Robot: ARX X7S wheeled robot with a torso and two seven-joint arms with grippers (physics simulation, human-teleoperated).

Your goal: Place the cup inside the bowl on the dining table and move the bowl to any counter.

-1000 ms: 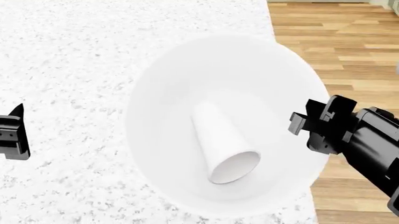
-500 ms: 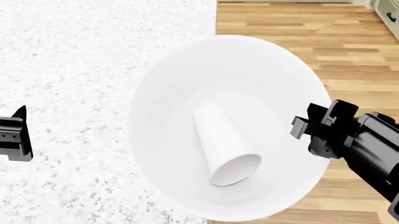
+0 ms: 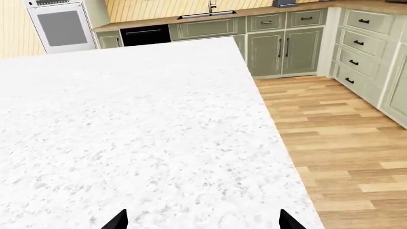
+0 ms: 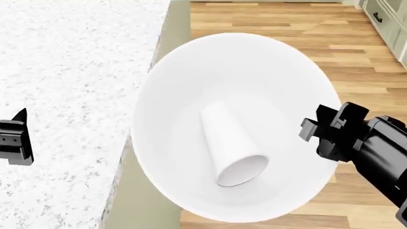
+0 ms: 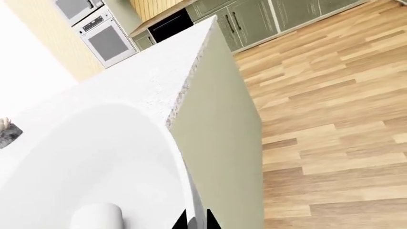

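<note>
The bowl point(image 4: 190, 95) is held up off the dining table point(image 4: 64, 95), most of it now out past the table's edge and over the wood-plank floor point(image 4: 356, 52). The cup point(image 4: 232, 149) lies on its side inside the bowl, its open mouth turned toward the robot and its narrow base pointing away.

The right gripper point(image 4: 316, 130) is clamped on the bowl's rim at the robot's right, and the right wrist view shows its fingertips point(image 5: 196, 220) pinched close together on the thin white wall. In that same view the table's pale green side panel point(image 5: 222, 143) stands just beside the bowl.

The left gripper point(image 4: 16, 138) hangs over the speckled tabletop, well apart from the bowl, its fingertips point(image 3: 117, 219) spread wide with nothing between them. Beyond the table stand sage-green cabinets point(image 3: 286, 45) and a wall oven point(image 3: 60, 24).
</note>
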